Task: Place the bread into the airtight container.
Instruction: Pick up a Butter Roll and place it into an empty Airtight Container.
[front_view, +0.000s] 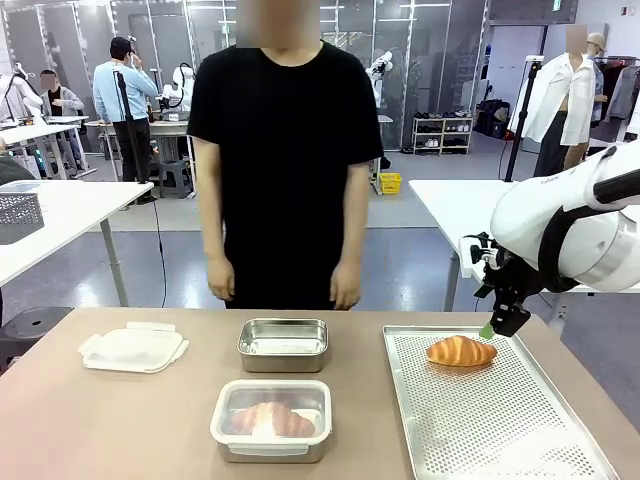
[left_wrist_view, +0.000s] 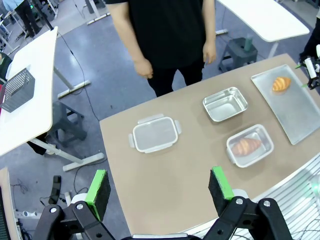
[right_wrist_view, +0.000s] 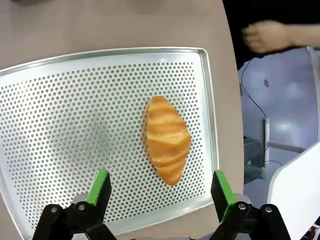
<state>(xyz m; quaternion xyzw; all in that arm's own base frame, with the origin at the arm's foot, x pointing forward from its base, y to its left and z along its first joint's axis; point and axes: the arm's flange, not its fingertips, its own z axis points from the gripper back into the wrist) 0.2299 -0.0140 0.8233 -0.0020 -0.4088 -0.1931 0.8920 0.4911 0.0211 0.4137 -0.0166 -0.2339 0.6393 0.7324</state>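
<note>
A golden croissant (front_view: 461, 351) lies on the far part of the perforated metal tray (front_view: 500, 430) at the table's right. My right gripper (front_view: 497, 326) hovers open just above and right of it; in the right wrist view the croissant (right_wrist_view: 167, 139) sits a little beyond the gap of the right gripper (right_wrist_view: 161, 187). An empty steel container (front_view: 283, 345) stands mid-table. High over the table's left side, my left gripper (left_wrist_view: 159, 185) is open and holds nothing.
A second container (front_view: 271, 420), with a croissant seen through its lid, stands near the front edge. A loose white lid (front_view: 133, 350) lies at the left. The person stands at the far edge with hands (front_view: 221, 284) hanging down.
</note>
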